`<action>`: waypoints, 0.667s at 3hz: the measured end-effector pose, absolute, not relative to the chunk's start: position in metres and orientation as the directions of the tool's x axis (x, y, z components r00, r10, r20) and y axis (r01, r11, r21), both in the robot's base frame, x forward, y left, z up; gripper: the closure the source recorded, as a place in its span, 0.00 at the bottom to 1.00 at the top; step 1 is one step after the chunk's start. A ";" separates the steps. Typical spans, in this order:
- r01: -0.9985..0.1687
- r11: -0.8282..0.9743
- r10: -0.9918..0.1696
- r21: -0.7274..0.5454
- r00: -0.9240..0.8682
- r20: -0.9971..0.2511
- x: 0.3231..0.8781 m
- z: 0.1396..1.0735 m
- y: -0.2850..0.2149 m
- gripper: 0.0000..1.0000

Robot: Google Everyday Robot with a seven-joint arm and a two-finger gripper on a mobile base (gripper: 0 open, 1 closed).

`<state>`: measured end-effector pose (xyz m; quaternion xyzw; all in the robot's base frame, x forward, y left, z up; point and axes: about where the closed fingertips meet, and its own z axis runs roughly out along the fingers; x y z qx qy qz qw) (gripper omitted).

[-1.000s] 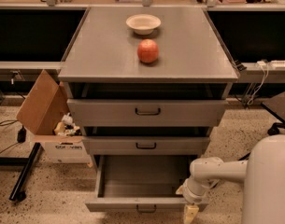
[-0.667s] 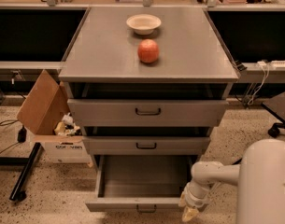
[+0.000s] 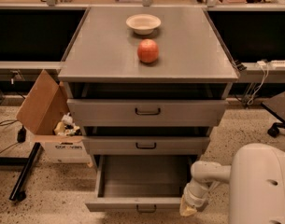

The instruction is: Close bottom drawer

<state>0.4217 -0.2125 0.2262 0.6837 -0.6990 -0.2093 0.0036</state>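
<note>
**Robot body [image 3: 261, 185] edging left while the bottom drawer [image 3: 142, 183] is staying open**

Since a second ago the white robot body is taking up more of the lower right corner, having shifted left. The end effector [image 3: 188, 208] is keeping almost the same place at the right end of the bottom drawer's front panel. The bottom drawer is standing pulled well out at the foot of the desk [image 3: 100, 45], its plain grey tray showing, and its front is hardly nearer the frame than before. The end effector is either touching the panel's right corner or hanging just beside it; I cannot tell which, nor whether it is wide or narrow. The small dark handle [image 3: 146, 208] is sitting at the middle of the panel, left of the end effector and apart from it. Above, the middle drawer [image 3: 146, 145] and the top drawer [image 3: 147, 111] are each standing slightly out. On the desk a red apple [image 3: 148, 51] is resting near the middle, with a pale bowl [image 3: 143, 23] behind it. A cardboard box [image 3: 41, 107] is sitting open on the floor at the left.
</note>
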 end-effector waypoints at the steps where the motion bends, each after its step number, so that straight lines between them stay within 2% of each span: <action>1: -0.958 0.000 -0.964 0.285 -0.075 -0.254 0.417 0.208 -0.213 1.00; 2: -0.973 -0.026 -0.964 0.227 -0.036 -0.263 0.411 0.188 -0.204 1.00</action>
